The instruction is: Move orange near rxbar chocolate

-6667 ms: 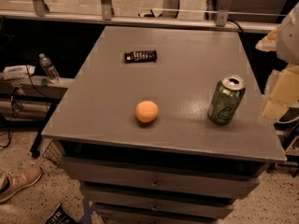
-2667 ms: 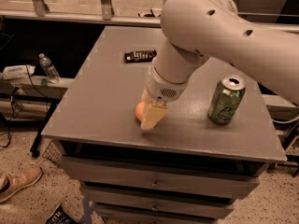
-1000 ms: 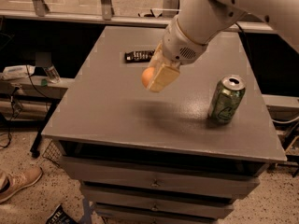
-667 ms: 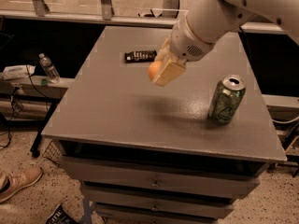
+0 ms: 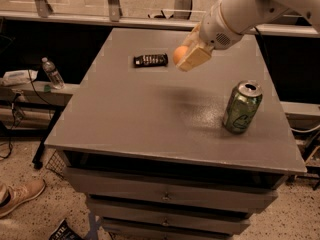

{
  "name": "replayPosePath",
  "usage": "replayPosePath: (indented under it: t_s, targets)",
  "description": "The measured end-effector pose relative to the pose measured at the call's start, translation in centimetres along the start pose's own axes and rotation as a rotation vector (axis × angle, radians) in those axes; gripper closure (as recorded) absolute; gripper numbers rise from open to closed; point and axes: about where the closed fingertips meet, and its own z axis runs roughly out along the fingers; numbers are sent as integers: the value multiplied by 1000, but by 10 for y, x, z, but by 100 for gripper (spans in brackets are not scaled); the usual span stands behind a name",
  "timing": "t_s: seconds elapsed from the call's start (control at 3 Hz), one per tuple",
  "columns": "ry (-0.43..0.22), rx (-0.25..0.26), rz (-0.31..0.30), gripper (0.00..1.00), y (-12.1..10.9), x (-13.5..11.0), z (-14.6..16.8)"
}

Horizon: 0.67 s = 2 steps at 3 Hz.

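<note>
Ok, status: gripper [image 5: 186, 58] is up over the far half of the desk [image 5: 125, 119], roughly mid-width and slightly toward the far right corner. It's clenched on the orange [image 5: 178, 54]. One tan finger [image 5: 196, 57] is pressed against the fruit's right side; the other finger is hidden behind it. The orange is off the surface, held in the air, with a soft shadow [image 5: 192, 101] on the desktop closer to the middle. The white arm [image 5: 245, 9] comes in from over the far right corner, angled down and left.

The rxbar chocolate [image 5: 150, 60] lies flat on the far part of the desk, left of centre. Its long side runs roughly parallel to the far edge, black wrapper with white lettering facing up. From this camera the orange sits just beside the bar's right end, not touching it.

The green can [image 5: 242, 107] stands upright by the right edge, toward the near right corner, well apart from both orange and bar.

Off the desk: a water bottle [image 5: 52, 73] stands upright on a low ledge past the left edge, and a shoe [image 5: 17, 196] is on the speckled floor by the near left corner. Drawers [image 5: 165, 196] are stacked under the near edge.
</note>
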Motion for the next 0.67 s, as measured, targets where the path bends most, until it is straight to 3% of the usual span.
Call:
replayPosePath:
  t_s: [0.33, 0.67]
  targets:
    - [-65, 27, 48, 100, -33, 20, 3]
    - [-132, 16, 103, 100, -56, 42, 21]
